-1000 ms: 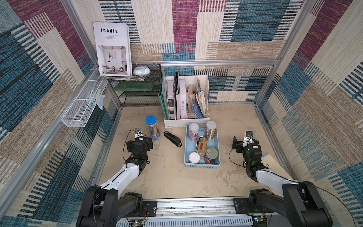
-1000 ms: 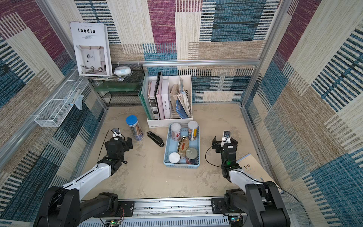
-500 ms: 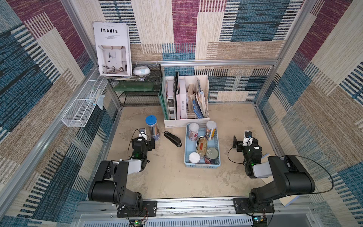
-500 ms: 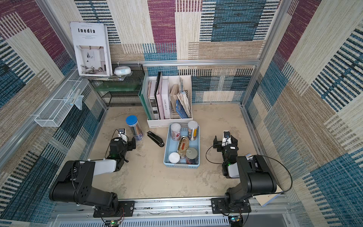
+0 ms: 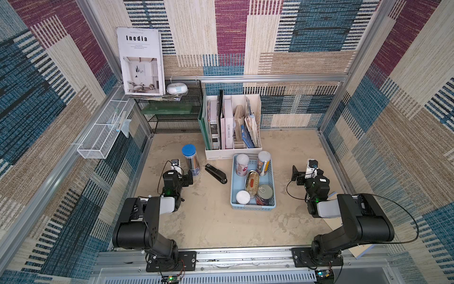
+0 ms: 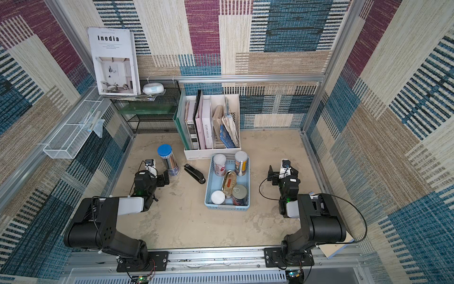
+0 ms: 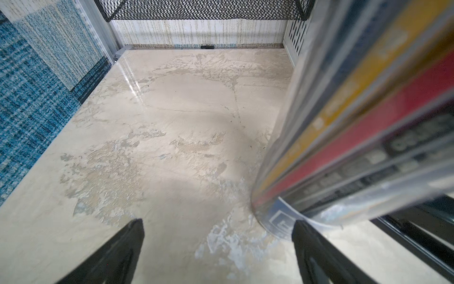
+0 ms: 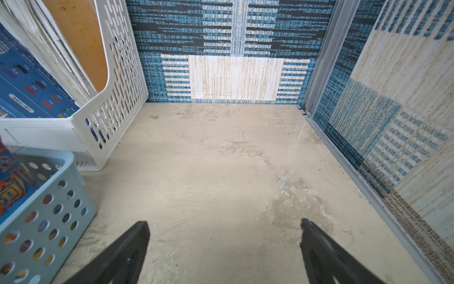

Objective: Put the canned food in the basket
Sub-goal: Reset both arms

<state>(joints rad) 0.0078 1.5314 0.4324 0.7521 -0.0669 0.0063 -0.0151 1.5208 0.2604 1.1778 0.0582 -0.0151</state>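
The light blue basket [image 5: 253, 208] stands mid-floor in both top views and holds the canned food. Two slim white-lidded cans [image 5: 242, 164] [image 5: 263, 162] stand at its far end, and a short white-lidded jar [image 5: 242, 197] at its near end. The oval gold tin [image 5: 252, 180] lies in the middle beside the steel pull-ring can [image 5: 264, 194]. My left gripper [image 7: 218, 223] is open and empty, low over the floor left of the basket. My right gripper [image 8: 224, 223] is open and empty to the right of the basket's corner [image 8: 61, 169].
A clear blue-capped pencil tube [image 5: 191, 159] stands right beside my left gripper [image 5: 188, 178], with one fingertip near its base [image 7: 277, 221]. A black stapler [image 5: 216, 173] lies between the tube and the basket. The white file holder [image 5: 232, 127] stands behind the basket, and walls close both sides.
Both arms have folded back, their elbows now bunched near the front rail. The grippers stay open at about the same spots, the left one slightly nearer the pencil tube.
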